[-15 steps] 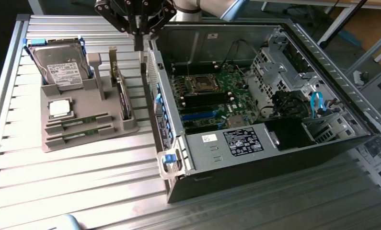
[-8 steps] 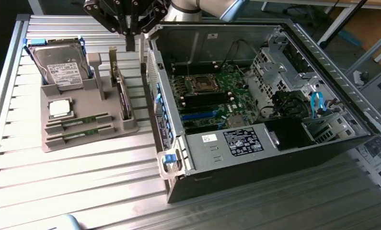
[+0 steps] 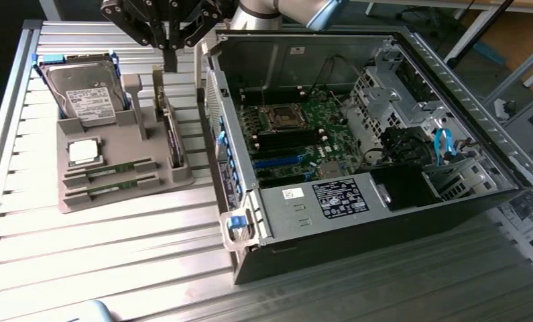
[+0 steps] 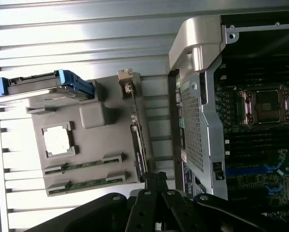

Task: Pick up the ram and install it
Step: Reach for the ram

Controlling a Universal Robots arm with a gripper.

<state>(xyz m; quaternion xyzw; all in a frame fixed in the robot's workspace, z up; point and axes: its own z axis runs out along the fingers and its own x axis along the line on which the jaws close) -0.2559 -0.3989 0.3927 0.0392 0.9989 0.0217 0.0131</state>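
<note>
Black pincer (image 4: 156, 178) was closed w/ nothing visibly gripped, over an upright expansion card (image 3: 171, 137) at the edge of a grey plastic holder tray (image 3: 123, 144) on a slatted aluminium table (image 3: 96, 248). Two narrow green ram sticks (image 3: 119, 168) lay in tray slots beside a square silver CPU (image 3: 84, 152). Silver hard drive w/ blue rails (image 3: 86, 94) had a white label, text unreadable. Exterior view gave the open PC case (image 3: 289, 211) & its black PSU label (image 3: 341, 199), illegible.
</note>
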